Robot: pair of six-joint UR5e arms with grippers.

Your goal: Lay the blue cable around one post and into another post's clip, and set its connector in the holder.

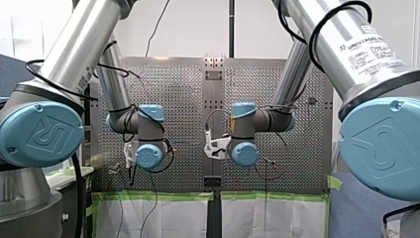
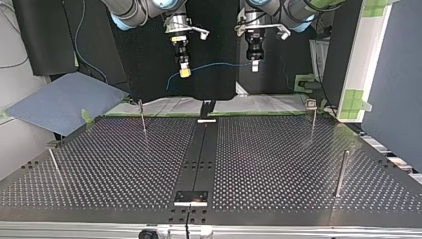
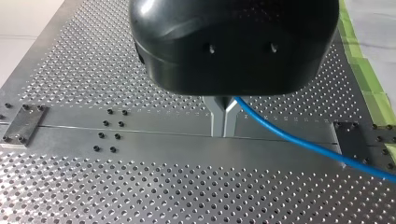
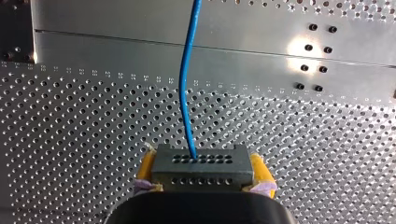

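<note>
Both grippers hang high above the perforated table (image 2: pixel 278 164) with the blue cable (image 2: pixel 219 64) strung between them. My right gripper (image 4: pixel 201 186) has its yellow pads (image 4: pixel 145 167) shut on the dark grey connector (image 4: pixel 198 167); the blue cable (image 4: pixel 186 88) leaves the connector's face, ahead of the gripper. In the top view this right gripper (image 2: pixel 185 71) is left of centre. My left gripper (image 3: pixel 223 119) has its metal fingers shut on the blue cable (image 3: pixel 299 140), which trails off to one side. It shows in the top view as the right-hand gripper (image 2: pixel 255 64).
Thin posts stand on the table: a far-left post (image 2: pixel 143 115), a far-right post (image 2: pixel 312 117) with a clip-like head, a near-right post (image 2: pixel 341 173) and a near-left post (image 2: pixel 53 164). A black holder plate (image 2: pixel 191 197) sits on the centre rail near the front edge.
</note>
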